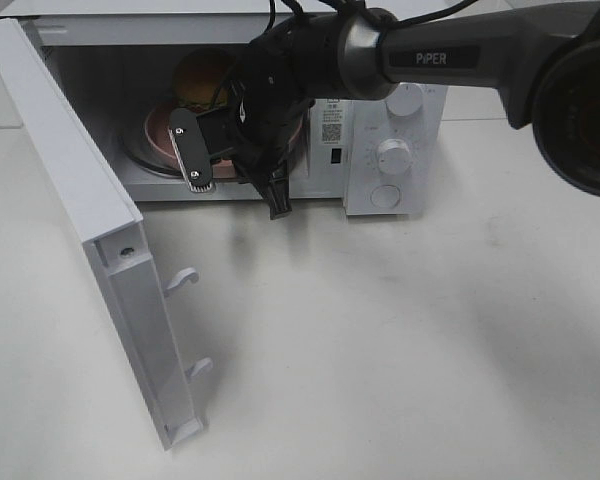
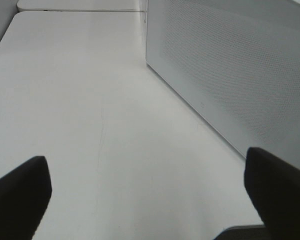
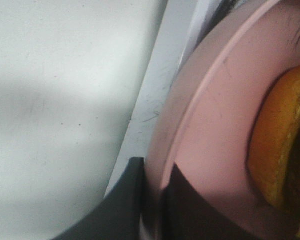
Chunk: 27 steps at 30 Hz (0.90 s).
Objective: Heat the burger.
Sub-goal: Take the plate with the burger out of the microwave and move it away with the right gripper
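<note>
Ext high, right pincer (image 1: 242,185) clamping plate (image 1: 158,135) rim

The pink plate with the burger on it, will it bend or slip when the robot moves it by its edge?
The pink plate looks hard and smooth, so it probably won't bend. Its rim looks glossy, and the right gripper pinches only that rim, so it might slip or tilt a little. The burger sits loose on top, so a quick push could probably slide it.
</note>
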Available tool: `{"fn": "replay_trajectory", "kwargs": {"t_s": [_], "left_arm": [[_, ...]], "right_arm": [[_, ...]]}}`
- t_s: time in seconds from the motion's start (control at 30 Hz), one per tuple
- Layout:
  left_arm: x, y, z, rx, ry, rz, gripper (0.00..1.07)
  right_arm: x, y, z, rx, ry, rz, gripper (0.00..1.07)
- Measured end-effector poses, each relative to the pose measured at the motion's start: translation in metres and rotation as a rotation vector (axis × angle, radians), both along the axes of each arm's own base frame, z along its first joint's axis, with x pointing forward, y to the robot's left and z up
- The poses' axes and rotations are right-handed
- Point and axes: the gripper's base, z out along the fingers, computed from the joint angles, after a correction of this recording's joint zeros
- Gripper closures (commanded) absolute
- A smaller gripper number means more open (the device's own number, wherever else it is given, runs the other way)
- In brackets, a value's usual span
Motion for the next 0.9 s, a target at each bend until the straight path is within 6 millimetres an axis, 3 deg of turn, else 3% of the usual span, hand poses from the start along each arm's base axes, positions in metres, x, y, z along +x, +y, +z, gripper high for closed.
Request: {"fn": "replay_trajectory", "kwargs": {"t_s": [0.9], "left_arm": [[0.000,0.000,0.000,0.000,0.000,0.000,0.06]], "right_arm": [[-0.073,-0.047,0.028,-0.101,-0.023,0.276,1.07]]}}
